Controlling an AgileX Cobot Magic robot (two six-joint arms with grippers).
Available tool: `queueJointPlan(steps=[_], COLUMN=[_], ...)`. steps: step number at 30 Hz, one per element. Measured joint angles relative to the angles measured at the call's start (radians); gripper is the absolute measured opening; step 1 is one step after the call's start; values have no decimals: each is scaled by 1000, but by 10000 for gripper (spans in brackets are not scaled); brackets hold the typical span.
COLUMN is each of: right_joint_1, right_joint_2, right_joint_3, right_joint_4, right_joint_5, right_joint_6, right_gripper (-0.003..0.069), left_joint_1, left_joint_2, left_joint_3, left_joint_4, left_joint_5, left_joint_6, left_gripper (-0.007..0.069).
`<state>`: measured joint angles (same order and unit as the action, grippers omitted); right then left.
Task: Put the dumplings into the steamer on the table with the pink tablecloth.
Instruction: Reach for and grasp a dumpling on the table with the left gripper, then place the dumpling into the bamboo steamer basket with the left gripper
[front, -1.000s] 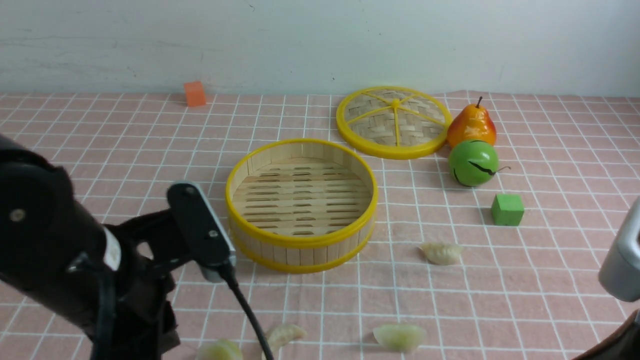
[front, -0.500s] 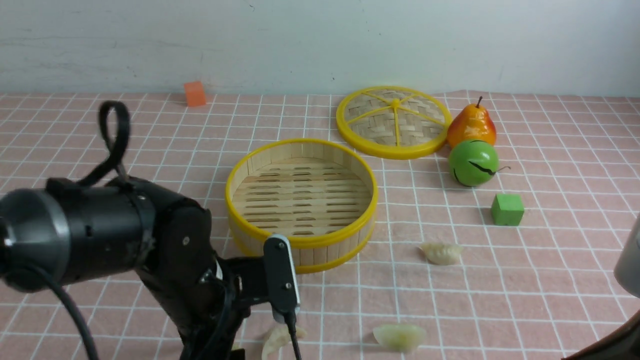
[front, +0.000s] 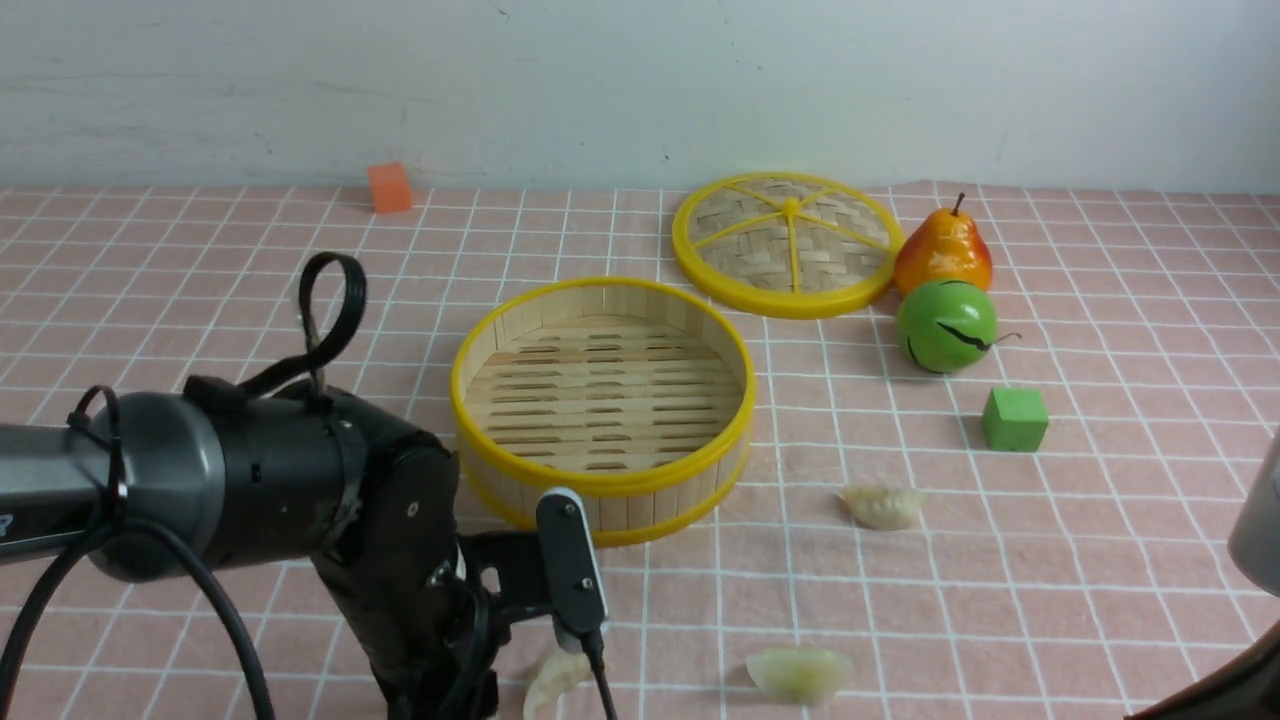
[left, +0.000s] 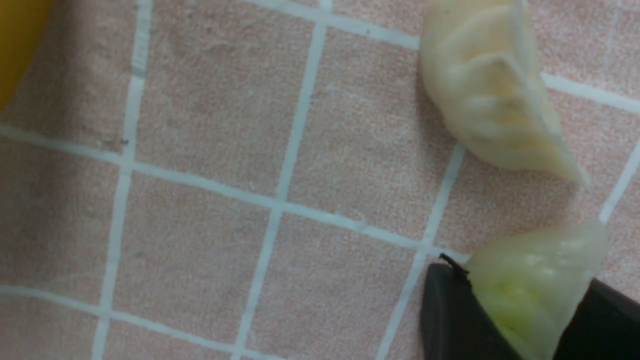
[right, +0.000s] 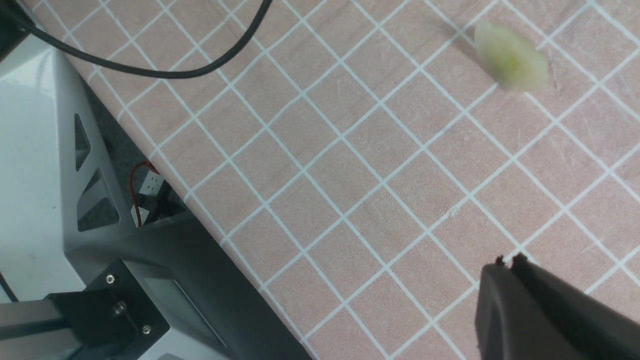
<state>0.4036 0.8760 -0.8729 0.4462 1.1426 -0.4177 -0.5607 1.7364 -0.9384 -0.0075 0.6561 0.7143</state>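
The steamer (front: 600, 487) stands empty mid-table on the pink tablecloth (front: 200, 300). One dumpling (front: 884, 506) lies to its right front, and another (front: 800, 673) lies near the front edge. A cream one (front: 555, 680) lies beside my left arm (front: 400, 560) and also shows in the left wrist view (left: 495, 95). My left gripper (left: 520, 280) is down at the cloth, closing on a pale green dumpling (left: 535, 295) between its black fingers. My right gripper (right: 510, 262) is shut and empty above the cloth, apart from a greenish dumpling (right: 510, 57).
The woven lid (front: 788, 245), a pear (front: 943, 250), a green round fruit (front: 946, 325) and a green cube (front: 1015, 418) sit at the back right. An orange cube (front: 389, 187) is by the wall. The robot's base (right: 50, 175) and a cable (right: 150, 72) lie past the table's front edge.
My left arm has swung right and lowered to the front edge. The pale green dumpling seen there before is now under it, between the fingers. The right arm has barely moved.
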Motion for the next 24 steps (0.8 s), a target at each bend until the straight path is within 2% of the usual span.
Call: queueJointPlan(steps=[6, 11, 12, 15, 19, 20, 24], right_joint_1=[0, 0, 0, 0, 0, 0, 0], right_joint_2=[0, 0, 0, 0, 0, 0, 0], right_joint_3=[0, 0, 0, 0, 0, 0, 0], right_joint_4=[0, 0, 0, -1, -8, -9, -11], right_joint_5=[0, -28, -33, -41, -43, -43, -40], right_joint_6=[0, 0, 0, 0, 0, 0, 0], right_gripper=[12, 14, 14, 14, 15, 16, 21], left_joint_1=[0, -1, -1, -1, -2, -2, -2], left_joint_2=[-12, -50, -52, -29, 72, 80, 284], left_joint_3=[-11, -144, -188, -435, -694, -706, -964], left_joint_4=[25, 23, 15, -23, -25, -25, -12], left_joint_5=[32, 139, 162, 239, 294, 296, 329], left_joint_6=[-212, -351, -385, -592, -734, -738, -804], left_gripper=[209, 209, 209, 209, 209, 209, 209])
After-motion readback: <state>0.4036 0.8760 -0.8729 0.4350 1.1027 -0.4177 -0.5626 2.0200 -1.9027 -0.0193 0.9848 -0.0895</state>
